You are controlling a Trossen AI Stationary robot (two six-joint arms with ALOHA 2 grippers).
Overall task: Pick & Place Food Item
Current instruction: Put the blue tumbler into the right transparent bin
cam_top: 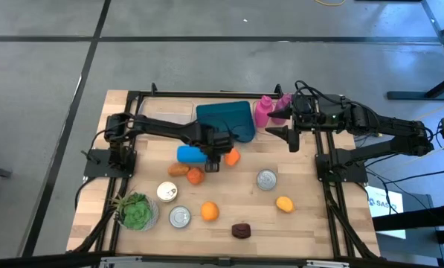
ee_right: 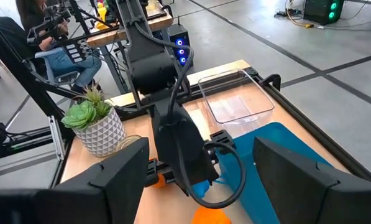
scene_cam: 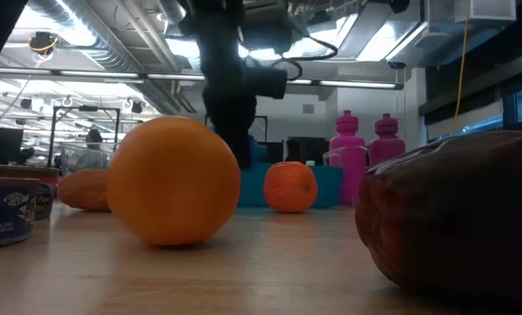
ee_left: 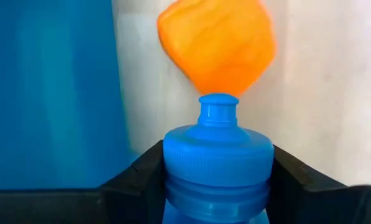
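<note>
Blue bottle (ee_left: 217, 168) body hidden btwn left claw (ee_left: 217, 186) fingers.

Overhead and table-level cameras both show the teal tray (cam_top: 225, 119), wrist cameras close in.

— How is the scene lit?
— Even overhead light is seen; ceiling strip lights (scene_cam: 86, 77) glare in the low view.
— And focus?
— The near orange (scene_cam: 173, 181) and the blue bottle cap (ee_left: 217, 158) are rendered soft.

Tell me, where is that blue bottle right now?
In the high view the blue bottle lies near the table's middle, held in the left gripper, just below the teal tray with an orange food piece beside its cap.
</note>
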